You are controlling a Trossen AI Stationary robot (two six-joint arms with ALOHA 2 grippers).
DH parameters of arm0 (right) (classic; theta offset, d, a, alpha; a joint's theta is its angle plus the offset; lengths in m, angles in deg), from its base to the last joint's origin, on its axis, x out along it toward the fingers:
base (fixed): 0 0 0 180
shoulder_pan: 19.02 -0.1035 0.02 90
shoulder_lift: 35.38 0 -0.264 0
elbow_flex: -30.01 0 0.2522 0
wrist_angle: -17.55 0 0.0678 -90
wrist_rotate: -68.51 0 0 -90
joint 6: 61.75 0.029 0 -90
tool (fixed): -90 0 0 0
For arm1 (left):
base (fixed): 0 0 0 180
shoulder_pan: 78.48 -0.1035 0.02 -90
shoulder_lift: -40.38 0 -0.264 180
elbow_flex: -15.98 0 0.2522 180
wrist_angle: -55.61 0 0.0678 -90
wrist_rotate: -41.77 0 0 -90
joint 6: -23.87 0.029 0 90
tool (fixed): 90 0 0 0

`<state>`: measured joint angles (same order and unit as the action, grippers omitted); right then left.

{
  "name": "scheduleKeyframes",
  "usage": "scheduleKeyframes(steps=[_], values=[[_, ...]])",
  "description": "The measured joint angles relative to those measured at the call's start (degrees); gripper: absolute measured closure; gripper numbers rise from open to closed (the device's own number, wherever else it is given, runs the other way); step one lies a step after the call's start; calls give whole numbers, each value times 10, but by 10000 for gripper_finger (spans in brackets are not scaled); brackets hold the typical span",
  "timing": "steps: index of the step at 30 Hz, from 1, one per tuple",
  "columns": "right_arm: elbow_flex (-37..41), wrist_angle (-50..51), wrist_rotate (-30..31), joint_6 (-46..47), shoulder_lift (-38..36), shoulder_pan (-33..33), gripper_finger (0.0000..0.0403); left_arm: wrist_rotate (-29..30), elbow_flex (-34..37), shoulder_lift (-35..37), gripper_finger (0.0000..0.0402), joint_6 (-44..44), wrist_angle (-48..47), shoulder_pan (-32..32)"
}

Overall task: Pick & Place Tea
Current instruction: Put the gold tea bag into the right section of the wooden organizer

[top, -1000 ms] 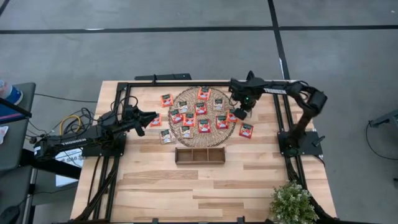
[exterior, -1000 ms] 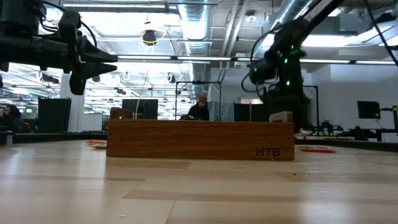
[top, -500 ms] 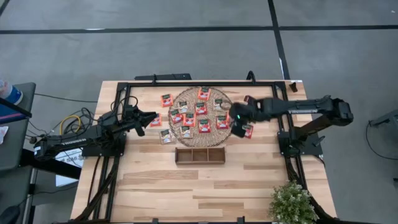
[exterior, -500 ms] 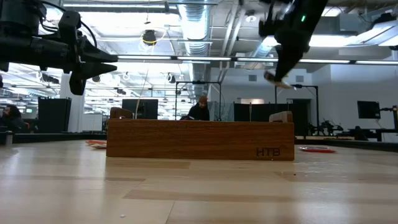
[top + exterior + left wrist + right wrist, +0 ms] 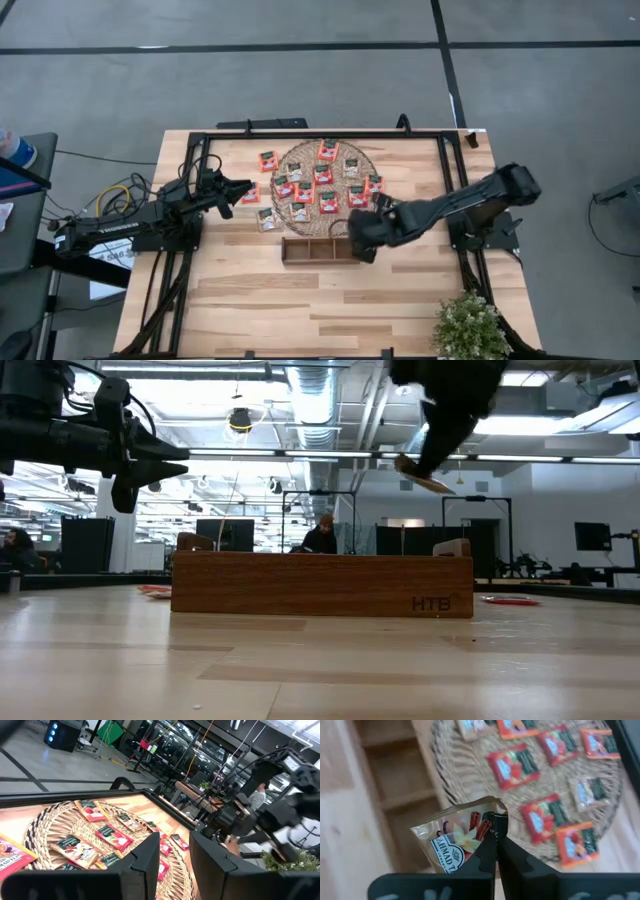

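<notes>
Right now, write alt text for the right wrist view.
The right claw is shut on the corner of a pale tea sachet, held above the light wooden table. Beneath it are the open compartments of a wooden tray and a round woven mat scattered with red sachets.

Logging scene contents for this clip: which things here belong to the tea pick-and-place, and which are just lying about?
Part of the job:
- tea sachet held in the right gripper
- tea sachets on the woven mat
- wooden tray

Lying about:
- potted plant
- idle left gripper beside the mat
</notes>
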<state>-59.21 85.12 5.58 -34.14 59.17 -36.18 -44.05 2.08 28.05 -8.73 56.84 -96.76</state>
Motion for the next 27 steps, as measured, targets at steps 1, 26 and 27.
scheduleKeyframes(steps=[1, 26, 27], values=[[-28, 21, 14, 14, 19, -6, 403, 0, 0, 0, 305, 0, -1, 0], [-310, 294, 146, 223, 324, -75, 403, -13, 0, 0, 305, 0, -51, 0], [-310, 295, 149, 225, 324, -73, 403, -13, 0, 0, 305, -1, -51, 0]])
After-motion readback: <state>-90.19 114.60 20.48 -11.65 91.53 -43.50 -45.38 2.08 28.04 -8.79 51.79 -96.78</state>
